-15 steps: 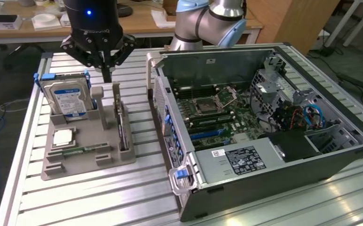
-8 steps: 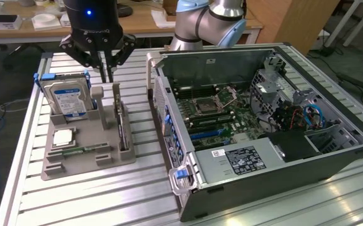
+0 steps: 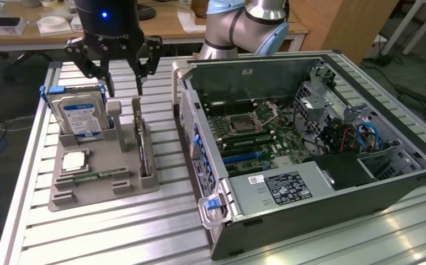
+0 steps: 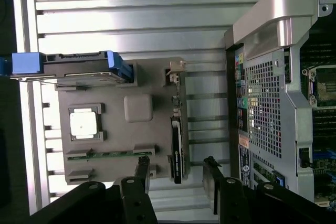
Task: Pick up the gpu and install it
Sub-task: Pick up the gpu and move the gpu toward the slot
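The gpu (image 3: 143, 148) is a thin dark card standing on edge in a slot of the grey holder (image 3: 102, 190), on the side towards the computer case. In the wrist view the gpu (image 4: 177, 148) runs as a narrow black strip along the holder's edge (image 4: 157, 85). My gripper (image 3: 124, 88) hangs above the far end of the holder, fingers apart and empty, clear of the card. Seen from the wrist, my gripper (image 4: 176, 174) has one fingertip (image 4: 143, 167) on each side of the card's line, with the other fingertip (image 4: 210, 167) towards the case.
The open computer case (image 3: 309, 138) lies at the exterior view's right with its motherboard (image 3: 254, 130) exposed. The holder also carries a hard drive (image 3: 79, 116) standing upright, a processor chip (image 3: 75, 160) and a green memory stick (image 3: 88, 178). All rests on a slatted metal table (image 3: 124, 232).
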`<state>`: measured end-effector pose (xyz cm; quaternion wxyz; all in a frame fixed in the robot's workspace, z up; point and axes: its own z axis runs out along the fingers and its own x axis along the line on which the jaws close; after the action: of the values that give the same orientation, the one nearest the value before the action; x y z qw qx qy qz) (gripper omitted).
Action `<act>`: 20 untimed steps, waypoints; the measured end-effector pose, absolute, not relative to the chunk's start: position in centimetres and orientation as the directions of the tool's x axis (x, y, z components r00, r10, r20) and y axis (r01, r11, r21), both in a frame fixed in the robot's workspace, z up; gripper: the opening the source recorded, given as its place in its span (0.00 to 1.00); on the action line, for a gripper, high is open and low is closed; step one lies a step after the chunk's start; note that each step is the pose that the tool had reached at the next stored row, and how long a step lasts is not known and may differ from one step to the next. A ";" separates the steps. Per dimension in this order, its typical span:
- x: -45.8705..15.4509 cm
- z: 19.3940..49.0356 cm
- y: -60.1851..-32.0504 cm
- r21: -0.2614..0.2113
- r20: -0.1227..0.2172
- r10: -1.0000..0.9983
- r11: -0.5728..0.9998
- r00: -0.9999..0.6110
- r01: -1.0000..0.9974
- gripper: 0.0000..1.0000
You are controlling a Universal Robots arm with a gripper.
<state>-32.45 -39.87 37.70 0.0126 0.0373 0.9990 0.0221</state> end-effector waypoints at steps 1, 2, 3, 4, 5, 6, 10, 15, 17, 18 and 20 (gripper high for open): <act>-32.5 37.7 -39.8 0.045 -0.024 0.073 0.996 -0.997 0.071 0.53; -32.5 37.7 -39.8 0.045 -0.024 0.064 0.997 -0.998 0.063 0.53; -32.4 37.6 -39.8 0.045 -0.024 0.054 0.998 -0.998 0.053 0.53; -32.5 37.5 -39.8 0.045 -0.023 0.044 0.998 -0.999 0.043 0.53; -32.5 37.4 -39.8 0.044 -0.023 0.033 0.998 -0.999 0.032 0.53; -32.5 37.2 -39.8 0.044 -0.022 0.023 0.999 -0.999 0.022 0.53; -32.5 36.5 -39.8 0.045 -0.018 -0.005 0.999 -1.000 -0.006 0.53; -32.5 35.6 -39.9 0.044 -0.011 -0.027 0.999 -1.000 -0.027 0.53; -32.5 35.3 -39.9 0.045 -0.010 -0.032 0.998 -0.999 -0.033 0.53; -32.5 35.1 -39.9 0.045 -0.010 -0.034 0.998 -0.999 -0.035 0.53; -32.4 34.7 -39.9 0.045 -0.010 -0.041 0.998 -0.999 -0.042 0.53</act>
<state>-32.44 -39.92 34.72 0.0044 -0.0207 0.9995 0.0224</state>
